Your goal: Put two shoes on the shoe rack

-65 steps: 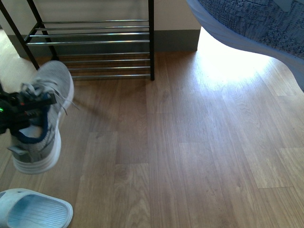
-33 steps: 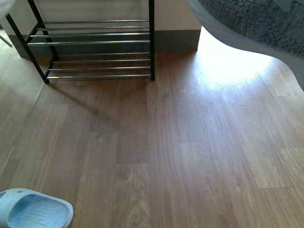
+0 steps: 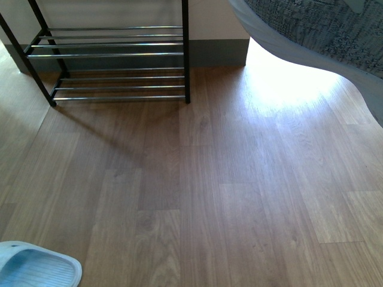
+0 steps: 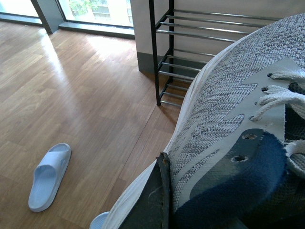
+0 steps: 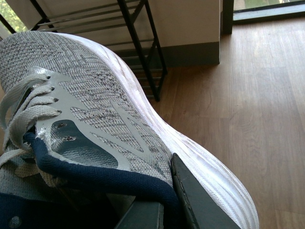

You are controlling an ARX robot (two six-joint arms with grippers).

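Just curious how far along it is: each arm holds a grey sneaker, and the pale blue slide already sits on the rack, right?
No: the pale blue slide lies on the wood floor, off the shoe rack, as the front view shows. Each arm does hold a grey sneaker.

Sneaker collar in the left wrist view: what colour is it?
Dark navy collar on the grey knit sneaker; the left wrist view shows it best.

Grey knit sneakers [image 4: 224,119] — navy collars, white soles; pale blue slide [image 3: 36,269]; black-framed chrome rack [image 3: 186,60].
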